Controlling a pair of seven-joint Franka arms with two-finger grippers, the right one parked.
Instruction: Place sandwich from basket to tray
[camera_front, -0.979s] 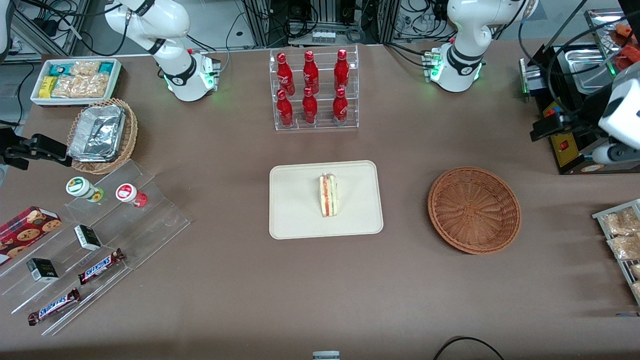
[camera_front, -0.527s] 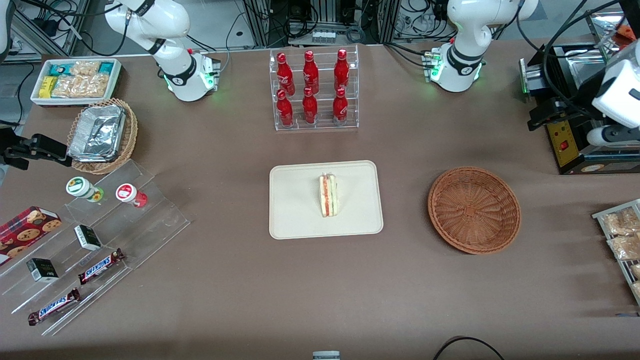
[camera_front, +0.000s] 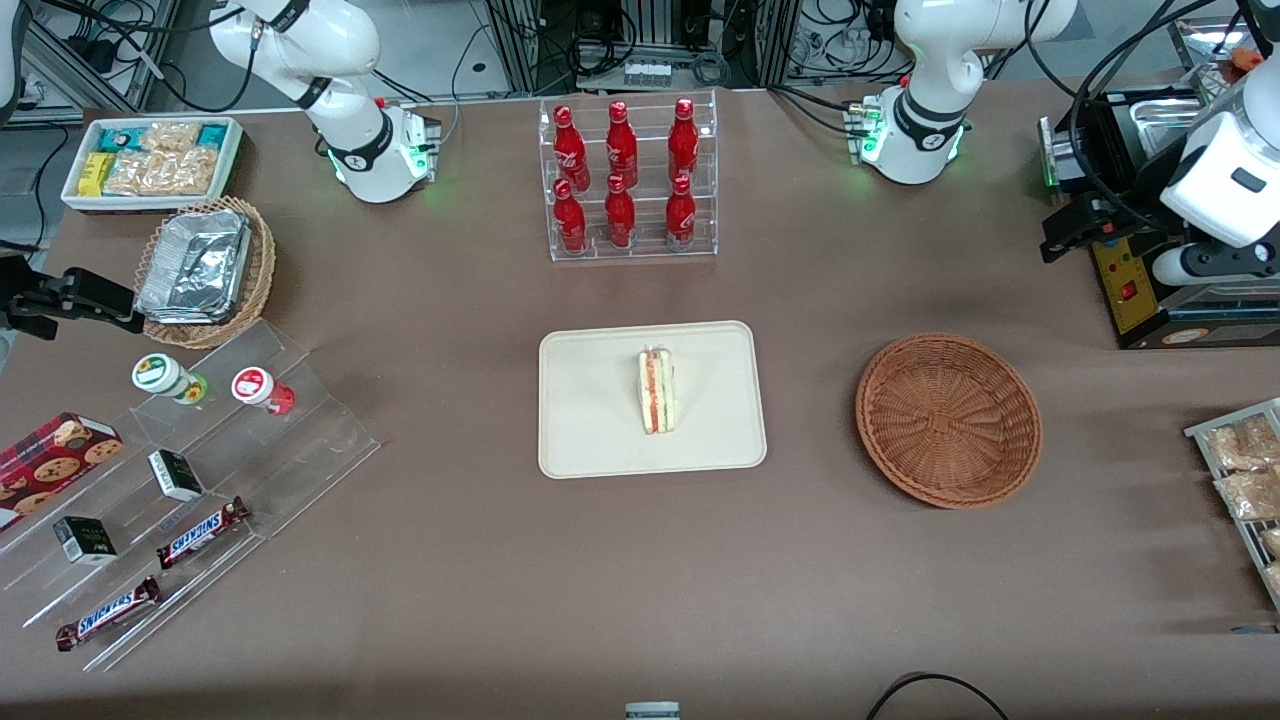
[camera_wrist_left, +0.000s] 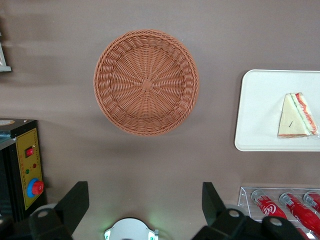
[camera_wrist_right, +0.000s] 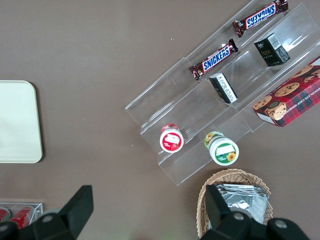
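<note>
Hovering my gripper (camera_wrist_left: 145, 202) high with fingers spread and holding nothing, nearer the empty basket (camera_front: 948, 419) than the tray (camera_front: 590, 440), where the sandwich (camera_front: 657, 391) already lies, long edge pointing toward the front camera.

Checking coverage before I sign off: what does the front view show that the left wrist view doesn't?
Front view only: the whole bottle rack, the candy display, the foil-tray basket, snack box and both arm bases. Both: the open gripper, fingers spread, held high above the table near the control box. Also in both: the empty basket and the sandwich lying on the tray.
</note>
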